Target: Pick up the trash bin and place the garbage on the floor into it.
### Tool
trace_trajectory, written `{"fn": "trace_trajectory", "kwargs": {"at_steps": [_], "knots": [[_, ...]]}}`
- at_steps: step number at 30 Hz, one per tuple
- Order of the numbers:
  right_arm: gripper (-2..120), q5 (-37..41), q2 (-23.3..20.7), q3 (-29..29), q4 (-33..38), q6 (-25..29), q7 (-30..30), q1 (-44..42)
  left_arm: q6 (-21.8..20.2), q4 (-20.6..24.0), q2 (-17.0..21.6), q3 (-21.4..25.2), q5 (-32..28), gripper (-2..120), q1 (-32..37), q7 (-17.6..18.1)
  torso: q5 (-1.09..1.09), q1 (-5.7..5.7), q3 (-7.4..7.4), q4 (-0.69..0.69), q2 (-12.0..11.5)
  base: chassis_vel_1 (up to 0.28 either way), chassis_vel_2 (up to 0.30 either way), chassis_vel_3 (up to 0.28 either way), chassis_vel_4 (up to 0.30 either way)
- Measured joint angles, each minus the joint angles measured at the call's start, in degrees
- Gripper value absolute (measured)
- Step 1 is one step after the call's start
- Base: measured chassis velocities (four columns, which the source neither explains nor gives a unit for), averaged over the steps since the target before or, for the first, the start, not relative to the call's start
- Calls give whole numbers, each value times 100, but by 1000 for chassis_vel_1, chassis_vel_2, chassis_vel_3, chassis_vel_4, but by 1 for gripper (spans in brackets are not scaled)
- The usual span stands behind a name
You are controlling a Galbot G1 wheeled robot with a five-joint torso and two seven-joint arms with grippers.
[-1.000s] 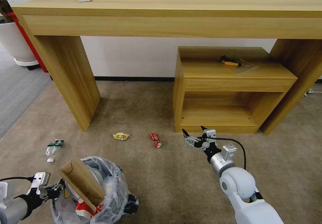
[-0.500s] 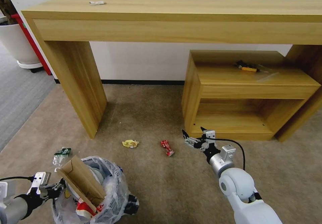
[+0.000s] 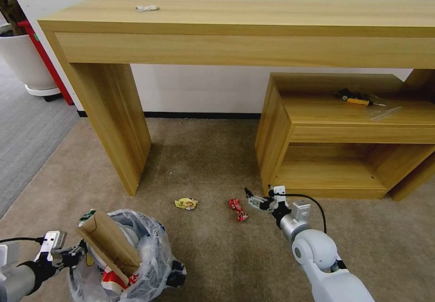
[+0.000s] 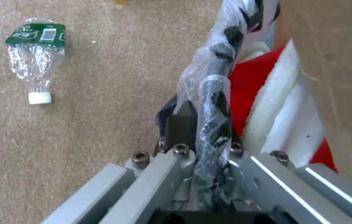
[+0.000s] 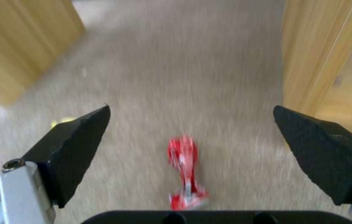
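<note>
- Left gripper (image 3: 74, 253) low at the near left, clenched on the crinkled plastic rim of the trash bin (image 3: 136, 266); in the left wrist view, metal fingers (image 4: 180, 124) pinching a twisted rope of clear liner (image 4: 211, 102) printed with black marks.
- Bin round and dark under the glossy bag, hanging from the left gripper above the beige short-pile floor (image 3: 204, 157), stuffed: a flat brown cardboard strip (image 3: 111, 245) jutting out at a slant, red wrapper and ribbed white material packed beside it.
- Crushed clear bottle (image 4: 35, 59) with green label and white cap lying flat on the carpet, left of the bin, apart from it.
- Right gripper (image 3: 259, 198) stretched forward at centre right, released, black wedge-shaped fingertips (image 5: 76, 137) spread wide.
- Crumpled red wrapper (image 3: 238, 209), shiny and twisted, on the carpet just left of that gripper, framed between the open tips in the right wrist view, not touched.
- Small yellow crumpled scrap (image 3: 186, 203) farther left on the carpet, near the desk leg.
- Pale wood-grain desk (image 3: 235, 26) across the far side, low wooden shelf unit (image 3: 326, 134) at the right beneath it.
</note>
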State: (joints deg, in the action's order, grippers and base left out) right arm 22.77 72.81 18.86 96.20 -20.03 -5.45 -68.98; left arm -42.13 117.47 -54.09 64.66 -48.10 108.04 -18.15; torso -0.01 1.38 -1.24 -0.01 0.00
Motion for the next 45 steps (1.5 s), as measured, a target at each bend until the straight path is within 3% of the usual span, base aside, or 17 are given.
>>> {"fn": "trace_trajectory", "kwargs": {"at_steps": [3,10,23,45], "knots": [[100,-153,-28,-148,-713,-39,-332,336,0,10,-4,42,-39,0,48,2,0,0,0,0,0,0,0,0,0],[100,-494,41,-392,-1570,-247,-715,832,-1,49,-50,81,-45,0,110,16,-1,0,0,1,0,0,0,0,0],[100,-1033,154,-645,-2381,-791,-1202,1284,-1,129,-133,59,0,0,134,47,0,0,0,0,0,0,0,0,0],[100,-1529,540,-754,-3393,-308,-1582,1823,-1,200,-322,284,57,0,425,-85,-1,0,0,1,0,0,0,0,0]]}}
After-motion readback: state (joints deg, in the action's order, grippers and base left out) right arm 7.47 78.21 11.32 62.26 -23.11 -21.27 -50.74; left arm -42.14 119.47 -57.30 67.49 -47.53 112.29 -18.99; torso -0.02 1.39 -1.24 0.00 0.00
